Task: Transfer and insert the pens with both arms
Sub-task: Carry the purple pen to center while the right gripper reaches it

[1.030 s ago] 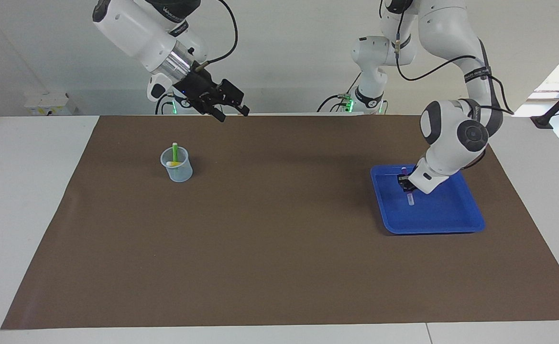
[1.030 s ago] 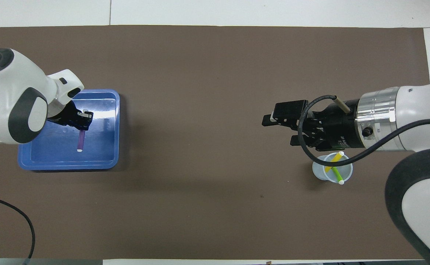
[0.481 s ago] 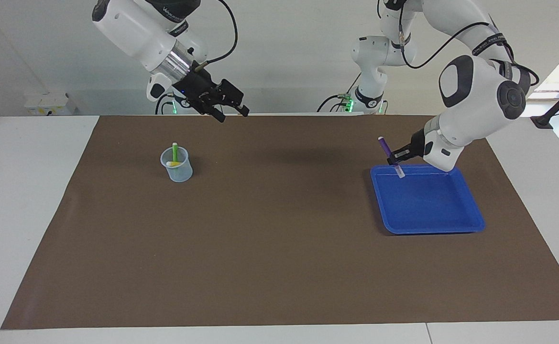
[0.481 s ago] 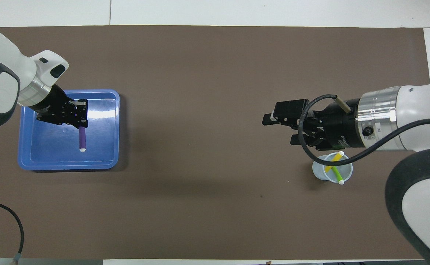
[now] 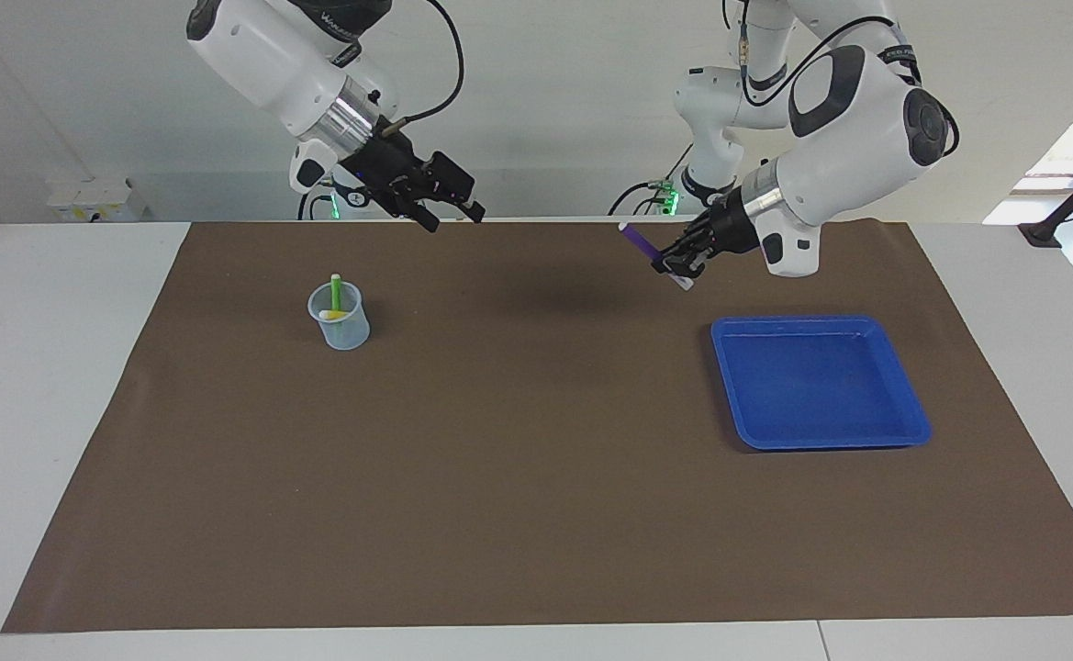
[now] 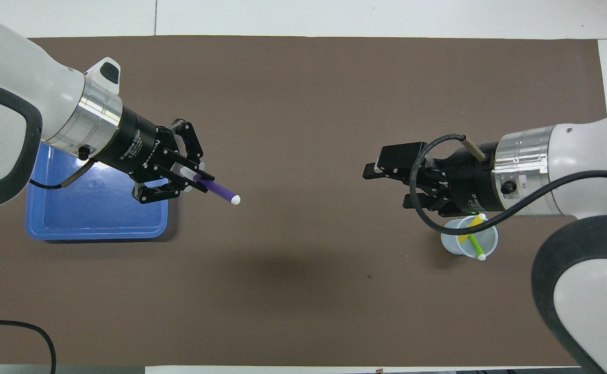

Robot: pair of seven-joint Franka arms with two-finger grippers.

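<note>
Purple pen now out of blue tray, lifted clear and carried toward table's middle; a sec ago already clamped in left gripper at tray. Left gripper clamped on pen near its pale end, purple end sticking out toward right arm. Pen held in air over brown mat, tilted. Tray now w/o pens. Right gripper up over mat near cup, fingers apart, nothing held, barely shifted since a sec ago, apparently waiting for handover. Green pen and yellow pen already in cup, toward right arm's end. Means: pick done, transfer leg underway; last pen of three. Likely next: bring grippers together mid-table, pass pen, then insert in cup.
</note>
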